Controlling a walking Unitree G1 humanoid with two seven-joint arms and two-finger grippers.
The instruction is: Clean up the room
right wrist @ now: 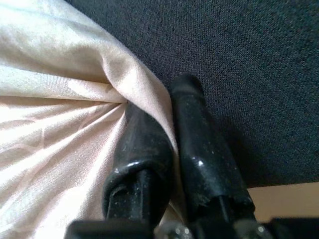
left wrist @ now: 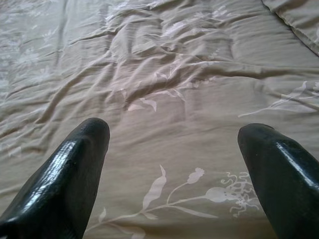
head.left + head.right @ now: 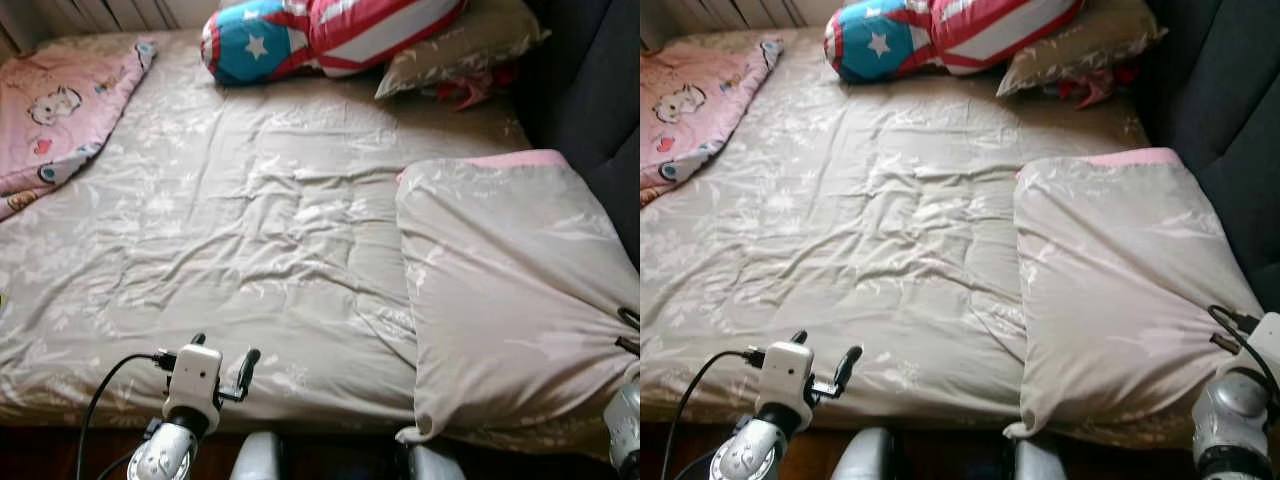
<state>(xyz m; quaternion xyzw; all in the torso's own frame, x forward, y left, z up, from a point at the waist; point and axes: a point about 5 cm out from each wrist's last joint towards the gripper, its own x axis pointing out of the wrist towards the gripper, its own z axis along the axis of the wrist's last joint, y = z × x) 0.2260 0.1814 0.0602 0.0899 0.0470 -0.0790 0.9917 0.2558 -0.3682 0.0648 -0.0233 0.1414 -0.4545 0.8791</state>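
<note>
I have the bed (image 3: 130,400) in front of me, its near edge running just above my left wrist. The beige floral duvet (image 3: 260,230) covers most of it, wrinkled across the middle, and a separate beige pillow lies along the bed's right edge, something pink showing from under its far end. My right gripper (image 1: 167,107) is at the near right corner, fingers pinched tight on the pillow's edge, fabric bunched between them, with a dark upholstered surface (image 3: 590,80) close alongside. My left gripper (image 3: 222,362) hovers over the near edge, fingers spread wide and holding nothing; the left wrist view shows bare duvet between them. At the far edge lie a stars-and-stripes pillow (image 3: 330,35) and a beige pillow (image 3: 460,45). A pink cartoon blanket (image 3: 60,110) sits at the far left corner. The bed's middle is open cloth.
</note>
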